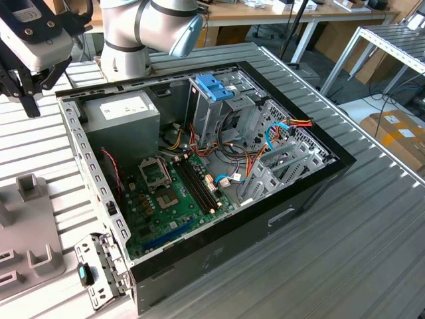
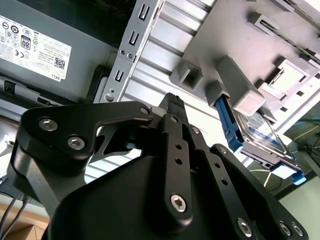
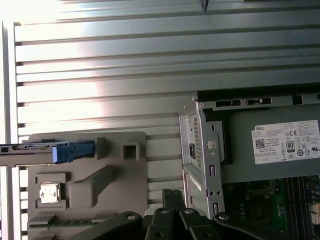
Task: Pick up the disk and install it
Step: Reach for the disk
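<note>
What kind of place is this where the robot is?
Probably a robotics lab or workshop. A robot arm rises beside an opened computer case with its insides showing, set on a ribbed metal table. Behind are desks and cardboard boxes.

The arm (image 1: 143, 26) is formed of silver-grey tubes, capped pale blue at a joint. The end effector (image 2: 173, 101) is made of matte black links, pinned with silver hex screws and ribbed at its tip.

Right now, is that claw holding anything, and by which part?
Nothing is held. The gripper hovers shut and empty, while the disk stands on edge in the grey holder, untouched.
</note>
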You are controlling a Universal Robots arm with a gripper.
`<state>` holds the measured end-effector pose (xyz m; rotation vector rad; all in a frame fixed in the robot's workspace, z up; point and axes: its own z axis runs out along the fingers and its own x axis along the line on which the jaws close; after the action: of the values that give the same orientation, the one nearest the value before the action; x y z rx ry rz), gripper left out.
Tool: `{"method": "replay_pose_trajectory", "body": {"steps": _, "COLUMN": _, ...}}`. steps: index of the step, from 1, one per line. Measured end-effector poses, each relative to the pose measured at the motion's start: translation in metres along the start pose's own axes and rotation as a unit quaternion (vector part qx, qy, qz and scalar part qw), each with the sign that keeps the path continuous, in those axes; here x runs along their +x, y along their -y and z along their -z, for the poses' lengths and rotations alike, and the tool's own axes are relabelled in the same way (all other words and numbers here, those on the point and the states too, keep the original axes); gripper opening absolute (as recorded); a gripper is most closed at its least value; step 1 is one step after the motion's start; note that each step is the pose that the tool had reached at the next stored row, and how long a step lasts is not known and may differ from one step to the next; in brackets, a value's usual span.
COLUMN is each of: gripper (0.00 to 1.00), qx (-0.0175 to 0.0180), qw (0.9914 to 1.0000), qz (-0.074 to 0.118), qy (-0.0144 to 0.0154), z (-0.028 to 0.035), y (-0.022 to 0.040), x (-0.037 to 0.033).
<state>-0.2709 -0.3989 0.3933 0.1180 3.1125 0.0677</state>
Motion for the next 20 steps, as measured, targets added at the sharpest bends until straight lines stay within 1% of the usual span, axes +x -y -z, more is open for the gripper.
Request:
{"method": "replay_pose_trajectory", "body": {"steps": 12, "gripper": 0.11, "qx": 0.0000, "qw": 1.00000, "qz": 0.000, "qy": 0.0000, "z": 0.0000, "y": 0.0003, "x": 0.0033}}
{"method": "replay_pose_trajectory", "body": {"steps": 14, "gripper": 0.11, "qx": 0.0000, "qw": 1.00000, "qz": 0.000, "qy": 0.0000, "z": 0.0001, "y": 0.0005, "x": 0.0067}}
{"method": "replay_pose_trajectory", "body": {"steps": 20, "gripper": 0.11, "qx": 0.0000, "qw": 1.00000, "qz": 0.000, "qy": 0.0000, "z": 0.0001, "y": 0.0006, "x": 0.0076}}
